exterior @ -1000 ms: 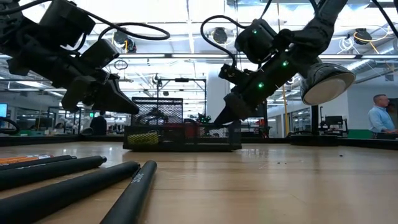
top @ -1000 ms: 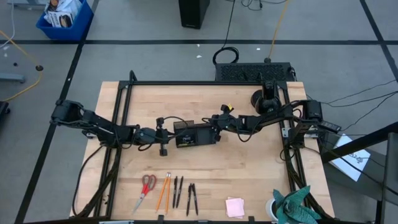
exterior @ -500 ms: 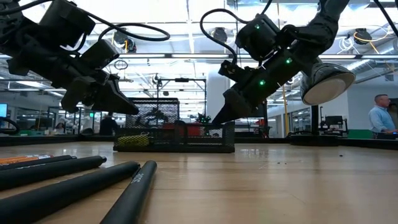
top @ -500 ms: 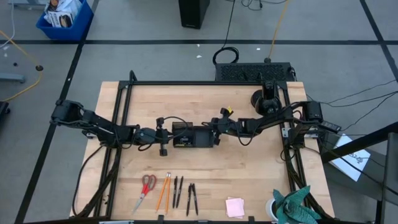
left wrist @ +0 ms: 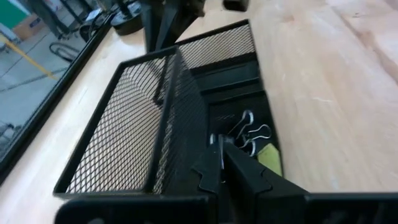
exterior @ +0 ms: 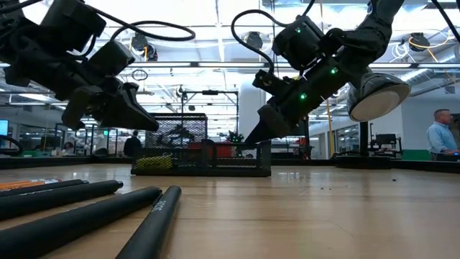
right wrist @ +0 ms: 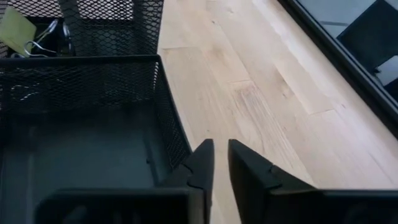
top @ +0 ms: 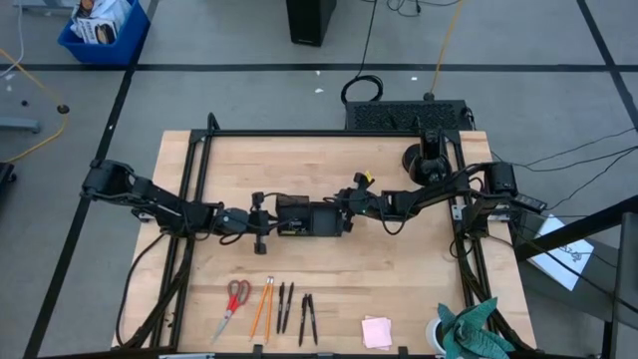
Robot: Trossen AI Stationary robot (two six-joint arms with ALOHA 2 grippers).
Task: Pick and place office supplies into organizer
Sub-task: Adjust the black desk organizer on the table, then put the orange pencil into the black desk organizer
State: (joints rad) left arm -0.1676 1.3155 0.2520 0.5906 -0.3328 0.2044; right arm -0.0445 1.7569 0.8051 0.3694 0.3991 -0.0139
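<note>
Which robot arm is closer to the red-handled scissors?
Left. The left gripper sits up-table and a little right of the red-handled scissors; the right gripper is farther right, at the right end of the black mesh organizer.

Even overhead light fills the high view; the bench shows only faint, soft shadows. In the low view, bright ceiling strips glare behind the arms, leaving them as dark silhouettes, and the nearest black pens are blurred. Both wrist views are soft, the mesh organizer slightly smeared.
</note>
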